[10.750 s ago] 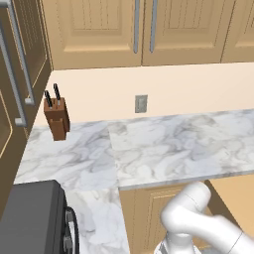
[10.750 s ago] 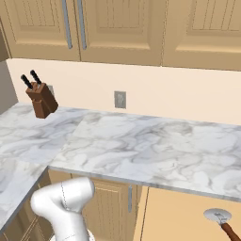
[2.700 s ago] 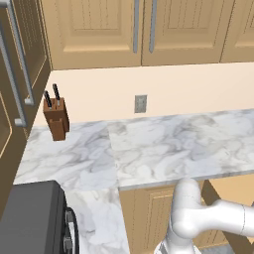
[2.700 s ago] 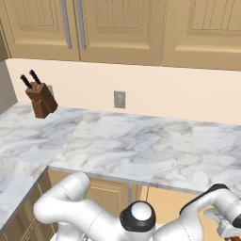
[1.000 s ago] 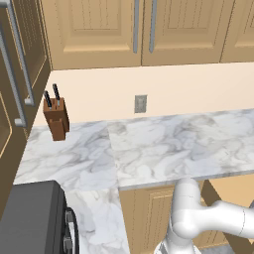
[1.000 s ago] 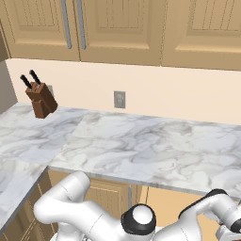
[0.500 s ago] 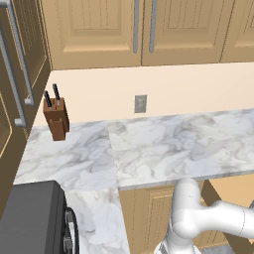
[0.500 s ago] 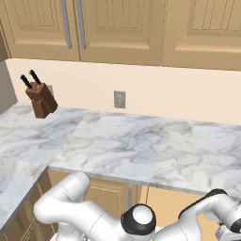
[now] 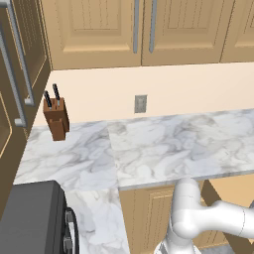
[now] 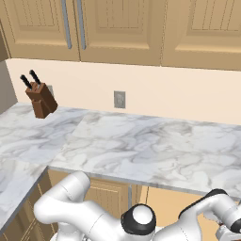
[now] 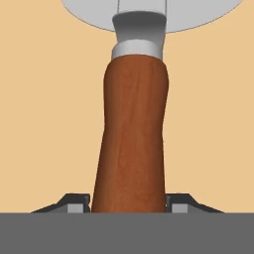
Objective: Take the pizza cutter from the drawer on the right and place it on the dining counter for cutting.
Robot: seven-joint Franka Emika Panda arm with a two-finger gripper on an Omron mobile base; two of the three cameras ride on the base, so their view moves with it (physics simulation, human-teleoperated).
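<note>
The pizza cutter (image 11: 133,134) fills the hand view: a reddish-brown wooden handle with a steel collar and a round grey blade at the top. It lies on the tan floor of the drawer (image 11: 44,99). My gripper (image 11: 128,206) is shut on the lower end of the handle, one fingertip pressed against each side. In the right base view the white arm reaches down to the lower right, where the gripper (image 10: 229,231) sits inside the open drawer (image 10: 164,207). The dining counter is out of view.
An L-shaped marble worktop (image 9: 163,149) runs above the drawer, with a wall socket (image 9: 141,103) behind it. A brown knife block (image 9: 56,119) stands at its far left. Tall cabinet doors (image 9: 144,30) hang overhead. A dark appliance (image 9: 30,218) sits at the lower left.
Since the earliest frames the arm has swung down to the right into the drawer, over the spot where the cutter lay. Over the last second the arm has held still.
</note>
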